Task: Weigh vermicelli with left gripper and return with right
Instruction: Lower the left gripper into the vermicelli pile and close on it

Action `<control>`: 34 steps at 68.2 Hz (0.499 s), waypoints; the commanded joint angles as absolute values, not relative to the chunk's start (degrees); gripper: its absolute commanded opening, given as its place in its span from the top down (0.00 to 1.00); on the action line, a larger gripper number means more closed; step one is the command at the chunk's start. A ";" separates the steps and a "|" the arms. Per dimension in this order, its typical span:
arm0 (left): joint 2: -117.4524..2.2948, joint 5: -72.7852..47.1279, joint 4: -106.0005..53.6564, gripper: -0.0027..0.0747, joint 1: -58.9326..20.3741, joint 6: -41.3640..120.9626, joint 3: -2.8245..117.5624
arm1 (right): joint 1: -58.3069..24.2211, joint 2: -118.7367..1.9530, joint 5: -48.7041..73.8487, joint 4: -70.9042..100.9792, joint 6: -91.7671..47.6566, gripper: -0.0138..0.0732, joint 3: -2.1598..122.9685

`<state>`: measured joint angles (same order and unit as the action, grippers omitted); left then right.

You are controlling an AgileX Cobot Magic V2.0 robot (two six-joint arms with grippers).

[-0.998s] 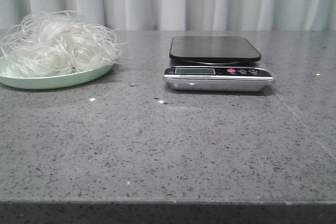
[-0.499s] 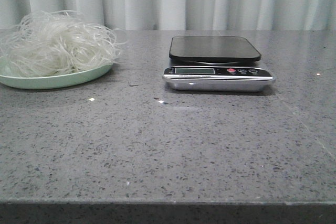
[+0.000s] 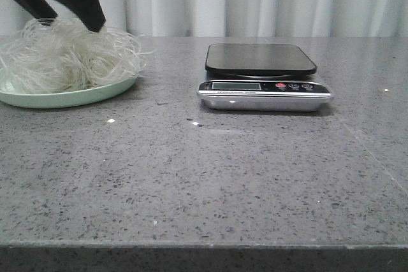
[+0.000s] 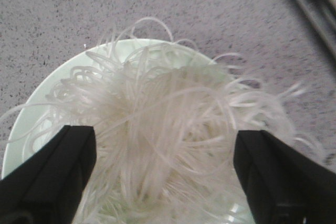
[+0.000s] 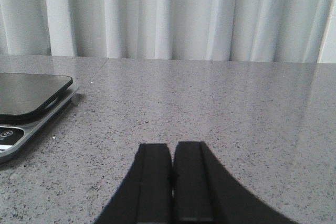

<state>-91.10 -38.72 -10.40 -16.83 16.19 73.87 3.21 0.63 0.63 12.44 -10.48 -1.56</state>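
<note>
Front view: your left gripper hangs at the far left, just above the vermicelli, a white tangle heaped on a pale green plate. The scale sits well apart to the right, platform bare.

Left wrist view: your fingers stand wide apart (gripping nothing), the noodle mound below and between them.

Right wrist view: your right gripper has its fingers pressed together over the grey table, the scale's edge off to one side.

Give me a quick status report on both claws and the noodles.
Left claw open, straddling vermicelli on plate. Right claw shut, idle. Scale platform bare.
</note>
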 commanded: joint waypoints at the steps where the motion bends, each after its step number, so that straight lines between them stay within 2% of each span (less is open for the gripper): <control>1: -91.13 -34.91 -7.47 0.20 -17.16 16.31 75.94 | 3.59 1.53 -3.53 12.24 -10.83 0.67 -1.13; 15: -94.20 -34.77 -7.01 0.22 -17.16 16.31 75.94 | 3.59 1.53 -3.33 12.24 -10.83 0.67 -1.13; 21: -94.92 -34.99 -7.36 0.27 -17.16 16.31 75.94 | 3.59 1.53 -3.33 12.24 -10.83 0.67 -1.13; 29: -95.36 -35.14 -7.36 0.42 -17.16 16.31 75.94 | 3.59 1.53 -3.21 12.24 -10.83 0.67 -1.13; 34: -95.36 -35.25 -7.36 0.56 -17.16 16.31 75.94 | 3.59 1.53 -3.15 12.24 -10.83 0.67 -1.13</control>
